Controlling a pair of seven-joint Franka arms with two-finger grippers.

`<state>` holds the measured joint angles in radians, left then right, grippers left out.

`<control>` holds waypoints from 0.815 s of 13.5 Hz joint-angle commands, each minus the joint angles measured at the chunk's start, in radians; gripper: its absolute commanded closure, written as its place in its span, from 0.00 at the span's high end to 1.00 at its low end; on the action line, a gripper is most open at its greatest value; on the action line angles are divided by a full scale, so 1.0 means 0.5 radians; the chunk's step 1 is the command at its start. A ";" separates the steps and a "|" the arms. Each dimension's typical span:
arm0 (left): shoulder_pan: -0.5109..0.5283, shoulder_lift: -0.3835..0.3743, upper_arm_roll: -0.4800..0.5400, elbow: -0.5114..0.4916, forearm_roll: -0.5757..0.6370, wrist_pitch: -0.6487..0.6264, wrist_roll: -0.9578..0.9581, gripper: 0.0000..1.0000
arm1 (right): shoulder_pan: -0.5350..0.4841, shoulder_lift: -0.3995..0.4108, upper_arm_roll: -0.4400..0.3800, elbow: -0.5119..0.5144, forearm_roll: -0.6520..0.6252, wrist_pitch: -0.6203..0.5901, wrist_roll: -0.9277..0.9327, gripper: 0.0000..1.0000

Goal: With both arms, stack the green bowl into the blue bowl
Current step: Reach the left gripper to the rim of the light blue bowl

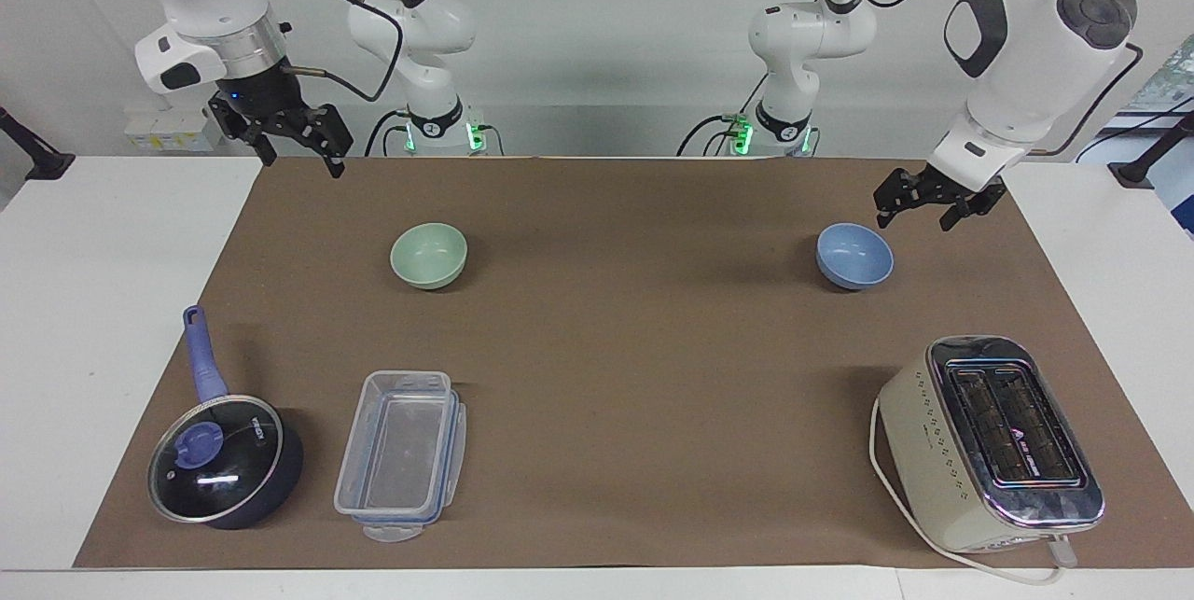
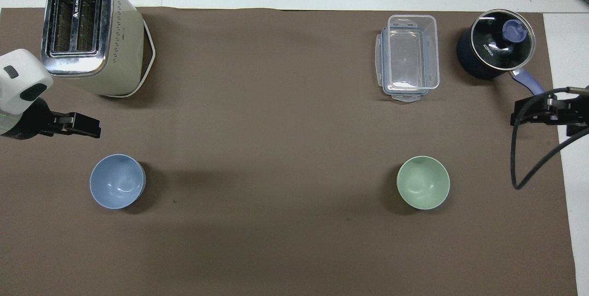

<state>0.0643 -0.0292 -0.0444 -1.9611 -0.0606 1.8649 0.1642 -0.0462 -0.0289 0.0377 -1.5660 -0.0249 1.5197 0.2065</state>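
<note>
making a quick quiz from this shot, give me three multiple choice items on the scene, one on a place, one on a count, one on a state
1. Where is the left gripper?
A. in the air by the blue bowl, at the left arm's end of the table
B. inside the green bowl
C. on the toaster

2. How many bowls are on the brown mat?
A. one
B. two
C. four

3. What state is the saucepan in?
A. tipped on its side
B. upright with no lid
C. upright with its glass lid on

Answers:
1. A, the facing view shows it raised beside that bowl's rim, not touching it.
2. B, only the green and the blue one show.
3. C, the lid with its blue knob sits on top.
</note>
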 commanded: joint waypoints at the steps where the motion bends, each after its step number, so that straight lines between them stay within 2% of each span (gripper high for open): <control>1: 0.055 -0.077 -0.012 -0.204 -0.038 0.157 0.074 1.00 | -0.021 0.009 0.011 0.018 0.016 -0.011 0.023 1.00; 8: 0.200 -0.080 -0.012 -0.676 -0.152 0.592 0.273 1.00 | -0.021 0.009 0.011 0.018 0.016 -0.011 0.023 1.00; 11: 0.236 -0.064 -0.012 -0.817 -0.271 0.657 0.276 1.00 | -0.021 0.009 0.011 0.018 0.016 -0.011 0.023 1.00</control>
<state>0.1555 -0.0298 -0.0419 -2.2945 -0.1572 2.1439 0.2795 -0.0462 -0.0289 0.0377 -1.5660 -0.0249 1.5197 0.2065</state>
